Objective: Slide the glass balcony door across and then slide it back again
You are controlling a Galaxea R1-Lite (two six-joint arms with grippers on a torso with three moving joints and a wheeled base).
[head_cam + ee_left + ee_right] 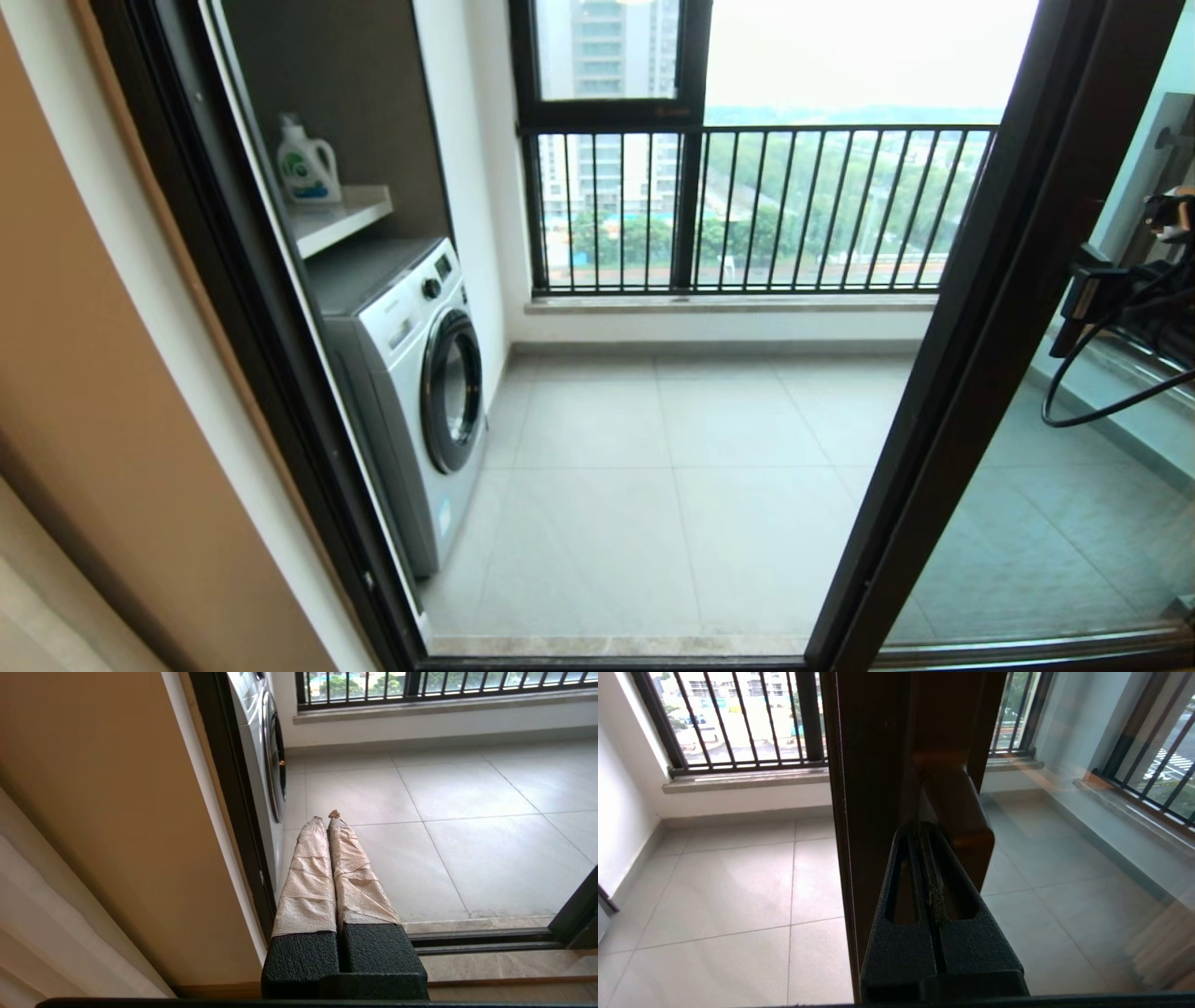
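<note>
The glass balcony door's dark brown frame (980, 327) runs slanting down the right of the head view, with its glass (1074, 532) further right and the doorway open to its left. In the right wrist view the door's bar handle (959, 807) stands off the frame (873, 788). My right gripper (924, 828) is shut, tips at the handle's middle beside the frame; contact cannot be made out. The right arm (1120, 289) shows at the head view's right edge. My left gripper (327, 817), its fingers wrapped in tape, is shut and empty, low by the left jamb (233, 812).
A washing machine (420, 383) stands just inside the balcony on the left, under a shelf with a detergent bottle (306, 163). A black-framed window with railing bars (747, 205) closes the far side. The floor track (481, 941) crosses the threshold. A curtain (46, 933) hangs at the left.
</note>
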